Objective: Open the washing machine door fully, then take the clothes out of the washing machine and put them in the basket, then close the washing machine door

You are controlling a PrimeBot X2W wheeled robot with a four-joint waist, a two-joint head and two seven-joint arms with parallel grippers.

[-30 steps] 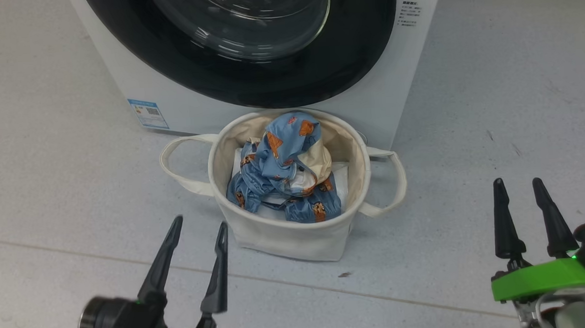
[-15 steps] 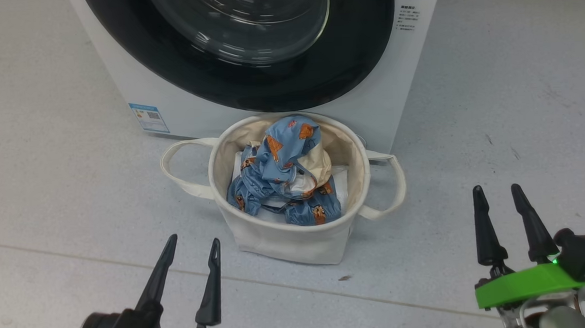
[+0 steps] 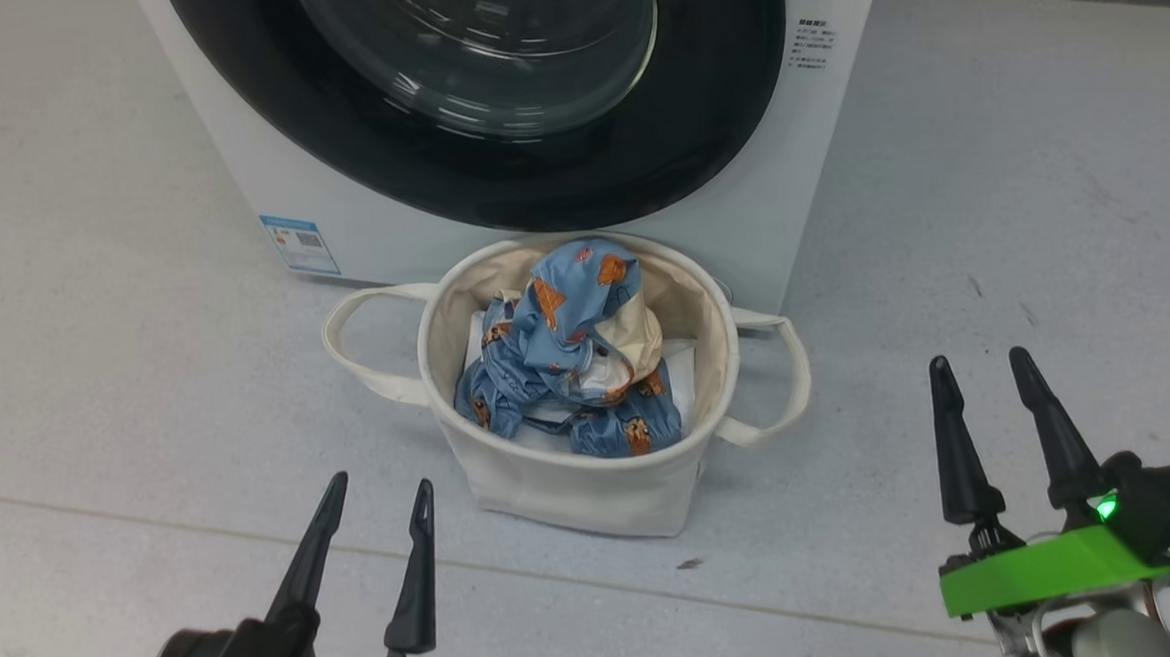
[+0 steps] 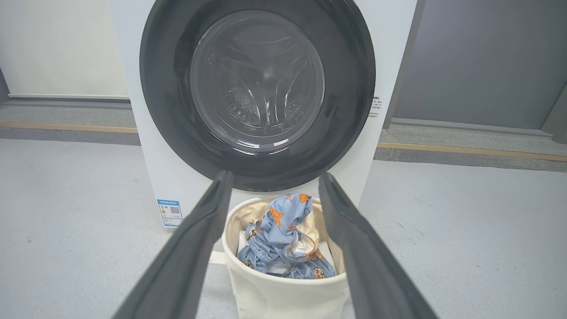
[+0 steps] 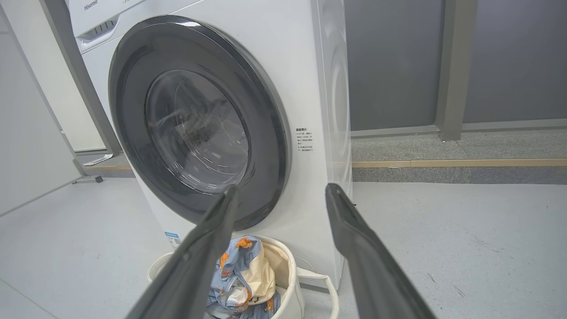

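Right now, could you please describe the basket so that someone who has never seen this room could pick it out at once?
Find the white washing machine with its big black-rimmed round door. On the floor in front of it, below the door, stands a small round cream canvas basket. It alone has two loop handles and holds blue clothes printed with orange figures.

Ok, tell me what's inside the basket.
The clothes, blue with orange figures and a cream patch, lie bunched in the basket on a flat white sheet. Whatever lies beneath is covered.
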